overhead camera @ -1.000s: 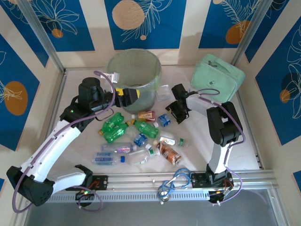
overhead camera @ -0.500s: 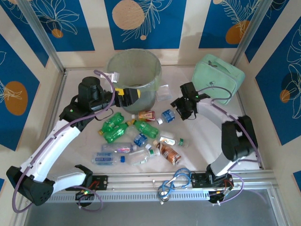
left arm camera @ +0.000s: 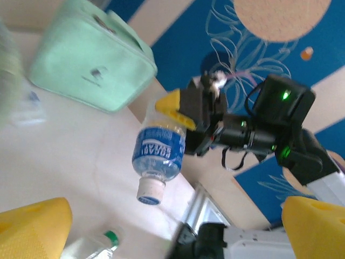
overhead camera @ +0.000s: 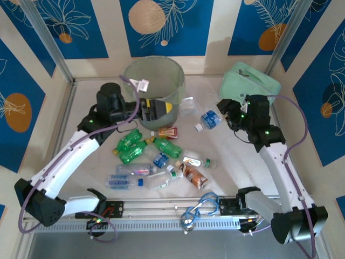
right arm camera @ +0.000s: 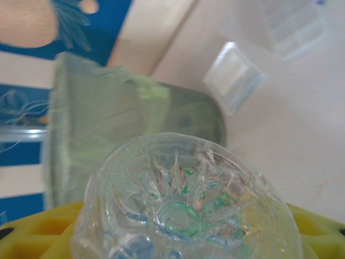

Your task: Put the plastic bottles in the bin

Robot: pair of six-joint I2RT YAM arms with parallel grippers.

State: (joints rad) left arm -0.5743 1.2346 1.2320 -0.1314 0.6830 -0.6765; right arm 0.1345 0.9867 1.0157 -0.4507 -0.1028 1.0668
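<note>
1. Top camera: the bin (overhead camera: 154, 81) stands upright in the upper middle of the frame. The left gripper (overhead camera: 160, 108) is moving rightward in front of its front wall, with its yellow fingers spread and nothing in them. Right of centre, the right gripper (overhead camera: 225, 114) is clamped on a blue-label bottle (overhead camera: 209, 120). That bottle is outside the bin, between it and the mint case (overhead camera: 250, 86), cap end pointing lower left. The loose bottles (overhead camera: 167, 147) lie in a heap on the table below centre: green, clear, a brown one, and a red-labelled one just below the bin.

2. Left wrist camera: its own fingers (left arm camera: 32, 226) sit in the two bottom corners, wide apart, with the gap empty. In mid-frame the right gripper pinches the blue-label bottle by its base end, cap hanging down. The mint case is at upper left, and a green-capped bottle (left arm camera: 99, 245) is at the bottom edge.

3. Right wrist camera: the bottle's clear ribbed base is in the lower middle, wedged between the yellow fingers (right arm camera: 32, 232). The bin is behind it at left-centre, and a clear plastic wrapper (right arm camera: 234, 75) lies at upper right.
</note>
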